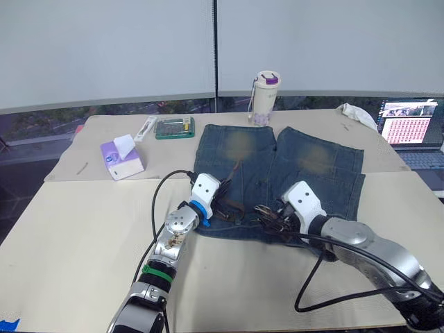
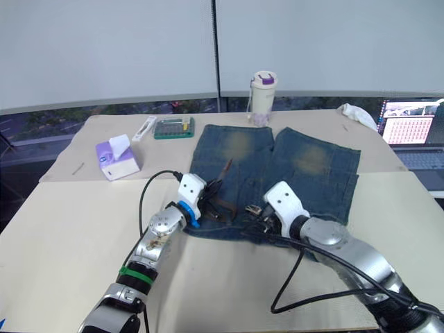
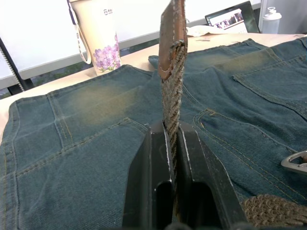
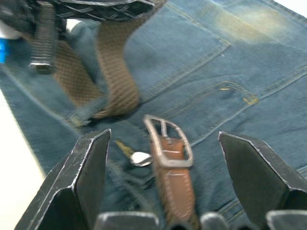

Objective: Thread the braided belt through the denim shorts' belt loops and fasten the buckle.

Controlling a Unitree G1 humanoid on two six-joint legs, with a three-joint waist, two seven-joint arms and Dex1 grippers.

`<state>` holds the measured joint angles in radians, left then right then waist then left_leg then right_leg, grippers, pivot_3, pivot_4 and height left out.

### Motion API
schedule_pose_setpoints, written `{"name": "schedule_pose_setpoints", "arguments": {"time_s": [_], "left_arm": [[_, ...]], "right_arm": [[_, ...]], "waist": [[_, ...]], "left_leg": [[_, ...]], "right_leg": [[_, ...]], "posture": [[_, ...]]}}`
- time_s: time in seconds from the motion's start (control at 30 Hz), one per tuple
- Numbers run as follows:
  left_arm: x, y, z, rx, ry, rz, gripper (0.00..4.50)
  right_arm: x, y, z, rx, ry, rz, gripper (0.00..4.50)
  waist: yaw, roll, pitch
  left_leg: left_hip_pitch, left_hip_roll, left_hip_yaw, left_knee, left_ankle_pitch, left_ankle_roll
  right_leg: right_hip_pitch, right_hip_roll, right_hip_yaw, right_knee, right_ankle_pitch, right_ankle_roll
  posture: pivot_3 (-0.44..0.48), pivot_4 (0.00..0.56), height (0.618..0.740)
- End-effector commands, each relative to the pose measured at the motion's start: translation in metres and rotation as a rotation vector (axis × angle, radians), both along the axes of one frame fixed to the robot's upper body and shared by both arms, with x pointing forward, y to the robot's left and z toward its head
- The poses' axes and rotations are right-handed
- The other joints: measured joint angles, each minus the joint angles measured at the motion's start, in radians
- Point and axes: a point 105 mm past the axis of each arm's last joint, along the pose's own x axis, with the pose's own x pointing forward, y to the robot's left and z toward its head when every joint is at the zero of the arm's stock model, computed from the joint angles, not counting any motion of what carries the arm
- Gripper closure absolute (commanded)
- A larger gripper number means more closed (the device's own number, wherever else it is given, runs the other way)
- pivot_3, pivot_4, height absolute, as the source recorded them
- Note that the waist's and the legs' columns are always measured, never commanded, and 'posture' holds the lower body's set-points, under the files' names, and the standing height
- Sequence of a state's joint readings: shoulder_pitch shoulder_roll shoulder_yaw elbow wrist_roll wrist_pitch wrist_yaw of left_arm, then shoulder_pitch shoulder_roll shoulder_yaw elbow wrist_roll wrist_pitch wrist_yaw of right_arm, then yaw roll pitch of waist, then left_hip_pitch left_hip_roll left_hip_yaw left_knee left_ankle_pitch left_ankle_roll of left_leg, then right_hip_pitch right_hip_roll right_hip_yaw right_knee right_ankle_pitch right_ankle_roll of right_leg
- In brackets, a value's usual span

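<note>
Lying flat on the pale worktop (image 1: 83, 229), denim shorts (image 1: 305, 173) with waistband at the near edge and legs pointing far. Clamped together on the braided belt (image 3: 171, 103), left hand (image 3: 171, 143), gripping the strap near its leather-tipped end, which stands upright between the black fingers. Spread wide apart, right hand (image 4: 163, 143), hovering over the waistband with the buckle (image 4: 168, 141) lying on the denim between its fingers, gripped by neither. Looped across the near-left waistband, more brown strap (image 4: 117, 72). Hard to pick out, belt loops (image 4: 86, 115); possibly one narrow denim strip crossing the strap, though blurred. Partly hidden under both wrists, the middle of the belt.

Standing at the far edge, white bottle (image 1: 264, 97) with purple flowers. Resting far left, purple tissue pack (image 1: 121, 157) and green case of screwdriver bits. Cut off at far right, open laptop (image 1: 409, 128), beside white cloth (image 1: 357, 114). Rising behind, plain light wall panels (image 1: 104, 48).
</note>
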<state>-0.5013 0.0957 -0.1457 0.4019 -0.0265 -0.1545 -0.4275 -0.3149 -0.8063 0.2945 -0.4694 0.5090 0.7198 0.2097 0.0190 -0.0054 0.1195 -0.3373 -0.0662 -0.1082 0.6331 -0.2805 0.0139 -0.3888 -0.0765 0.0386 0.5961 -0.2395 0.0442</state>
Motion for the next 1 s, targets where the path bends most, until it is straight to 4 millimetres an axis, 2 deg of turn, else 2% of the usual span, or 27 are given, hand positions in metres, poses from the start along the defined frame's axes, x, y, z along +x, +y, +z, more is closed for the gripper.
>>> {"name": "schedule_pose_setpoints", "arguments": {"time_s": [0.03, 0.07, 0.1, 0.2, 0.3, 0.43, 0.47, 0.63, 0.7, 0.77, 1.0], "left_arm": [[-0.003, -0.003, 0.013, 0.001, -0.059, -0.017, 4.50], [-0.004, -0.004, 0.013, 0.005, -0.062, -0.020, 4.50], [-0.005, -0.005, 0.013, 0.011, -0.067, -0.025, 4.50], [-0.006, -0.006, 0.012, 0.015, -0.069, -0.028, 4.50], [-0.006, -0.005, 0.011, 0.021, -0.067, -0.028, 4.50], [-0.008, -0.006, 0.008, 0.040, -0.064, -0.043, 4.50], [-0.009, -0.007, 0.007, 0.050, -0.060, -0.052, 4.50], [-0.016, -0.011, -0.002, 0.082, -0.038, -0.104, 4.50], [-0.022, -0.014, -0.015, 0.127, -0.001, -0.154, 4.50], [-0.030, -0.017, -0.025, 0.189, 0.014, -0.212, 4.50], [-0.033, -0.021, -0.034, 0.262, 0.031, -0.250, 4.50]], "right_arm": [[0.005, -0.002, -0.004, -0.060, -0.005, -0.021, 0.55], [0.006, -0.003, -0.007, -0.068, 0.002, -0.030, 0.55], [0.005, -0.004, -0.010, -0.067, 0.023, -0.044, 0.77], [0.003, -0.007, -0.018, -0.085, 0.058, -0.063, 1.65], [0.003, -0.012, -0.021, -0.074, 0.077, -0.109, 2.87], [0.004, -0.014, -0.013, -0.004, 0.072, -0.154, 4.25], [0.005, -0.015, -0.009, 0.020, 0.058, -0.168, 4.46], [0.010, -0.020, 0.005, 0.149, -0.001, -0.257, 4.46], [0.011, -0.024, 0.006, 0.134, -0.042, -0.268, 4.46], [0.012, -0.023, 0.009, 0.193, -0.049, -0.286, 4.46], [0.013, -0.018, 0.019, 0.237, -0.083, -0.282, 4.46]], "waist": [[0.001, 0.001, 0.000], [0.001, 0.001, -0.001], [0.001, 0.001, -0.001], [0.001, 0.002, -0.001], [0.001, 0.003, -0.002], [0.001, 0.003, -0.003], [0.001, 0.003, -0.003], [-0.001, 0.003, -0.003], [0.000, 0.004, -0.004], [-0.002, 0.004, -0.004], [-0.004, 0.004, -0.004]], "left_leg": [[0.000, 0.000, 0.000, 0.000, 0.000, 0.000], [0.000, 0.000, 0.000, 0.000, 0.000, 0.000], [0.000, 0.000, 0.000, 0.000, 0.000, 0.000], [0.000, 0.000, 0.000, 0.000, 0.000, 0.000], [0.000, 0.000, 0.000, 0.000, 0.000, 0.000], [0.000, 0.000, 0.000, 0.000, 0.000, 0.000], [0.000, 0.000, 0.000, 0.000, 0.000, 0.000], [0.000, 0.000, -0.001, 0.000, 0.000, 0.001], [0.000, -0.001, -0.001, 0.000, -0.001, 0.001], [0.001, -0.002, -0.001, 0.000, -0.001, 0.002], [0.001, -0.004, -0.001, 0.000, -0.001, 0.002]], "right_leg": [[0.000, 0.000, 0.000, 0.000, 0.000, 0.000], [0.000, 0.000, 0.000, 0.000, 0.000, 0.000], [0.000, 0.000, 0.000, 0.000, 0.000, 0.000], [0.000, 0.000, 0.000, 0.000, 0.000, 0.000], [0.000, 0.000, 0.000, 0.000, 0.000, 0.000], [0.000, 0.000, 0.000, 0.001, 0.000, 0.000], [0.000, 0.000, 0.000, 0.001, 0.000, 0.000], [0.000, 0.000, 0.001, 0.001, 0.000, 0.000], [-0.001, 0.000, 0.001, 0.002, 0.000, -0.001], [-0.001, 0.000, 0.001, 0.002, 0.000, -0.001], [-0.001, -0.001, 0.001, 0.005, 0.000, -0.001]], "posture": [[0.000, 0.150, 0.740], [0.000, 0.150, 0.740], [0.000, 0.150, 0.740], [0.000, 0.150, 0.740], [0.000, 0.150, 0.740], [0.000, 0.150, 0.740], [0.000, 0.150, 0.740], [0.000, 0.150, 0.740], [0.000, 0.150, 0.740], [0.000, 0.150, 0.740], [0.000, 0.150, 0.740]]}}
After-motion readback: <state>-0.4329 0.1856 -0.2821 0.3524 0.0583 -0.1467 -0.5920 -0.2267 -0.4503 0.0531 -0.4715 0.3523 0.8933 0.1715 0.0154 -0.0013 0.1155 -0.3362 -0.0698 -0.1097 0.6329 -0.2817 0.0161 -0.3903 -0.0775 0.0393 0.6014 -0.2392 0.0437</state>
